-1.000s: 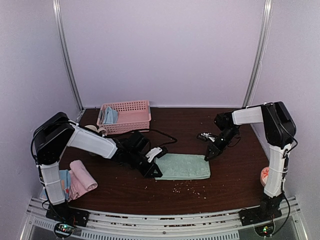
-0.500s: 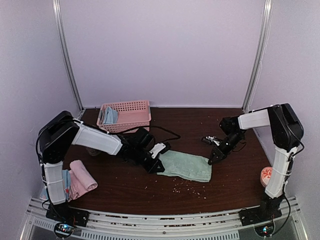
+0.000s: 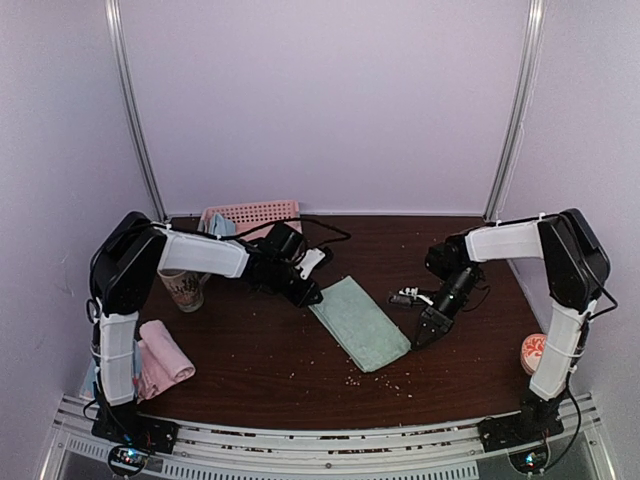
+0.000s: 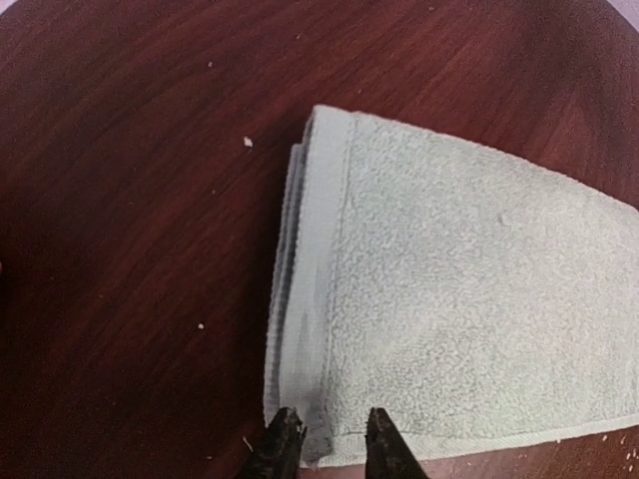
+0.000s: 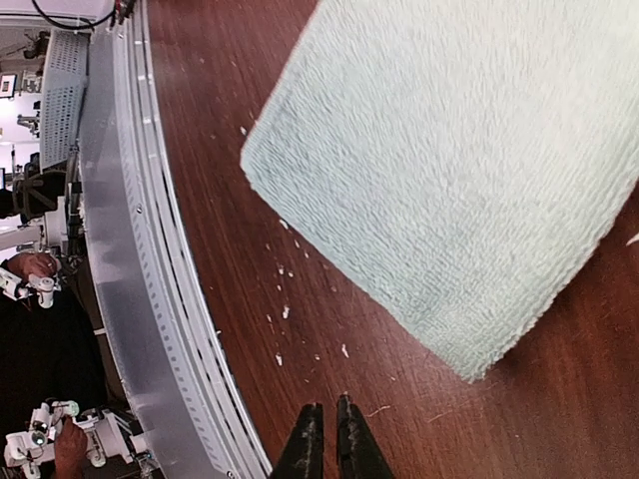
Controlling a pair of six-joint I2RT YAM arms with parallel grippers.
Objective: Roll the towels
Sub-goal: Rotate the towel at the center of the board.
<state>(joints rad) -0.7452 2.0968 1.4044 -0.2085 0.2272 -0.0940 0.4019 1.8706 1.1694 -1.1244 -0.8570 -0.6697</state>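
A pale sage green towel (image 3: pixel 358 322) lies flat and diagonal in the middle of the table. It also shows in the left wrist view (image 4: pixel 469 299) and in the right wrist view (image 5: pixel 449 180). My left gripper (image 3: pixel 312 294) is at its far left corner, and its jaws (image 4: pixel 329 444) are partly open around the hemmed corner. My right gripper (image 3: pixel 418 340) is shut and empty (image 5: pixel 326 424) over bare wood, just off the towel's near right corner. A rolled pink towel (image 3: pixel 165 348) lies at the near left. A light blue towel (image 3: pixel 218 226) sits in the basket.
The pink perforated basket (image 3: pixel 262 211) stands at the back left, partly behind my left arm. A patterned cup (image 3: pixel 183 290) stands left of centre. A small pink-orange object (image 3: pixel 535 350) sits by the right arm's base. Crumbs (image 3: pixel 375 378) dot the wood near the towel.
My left gripper has pulled the towel's left end toward the back, turning the towel from crosswise to diagonal. My right gripper has moved nearer, to the towel's near right corner.
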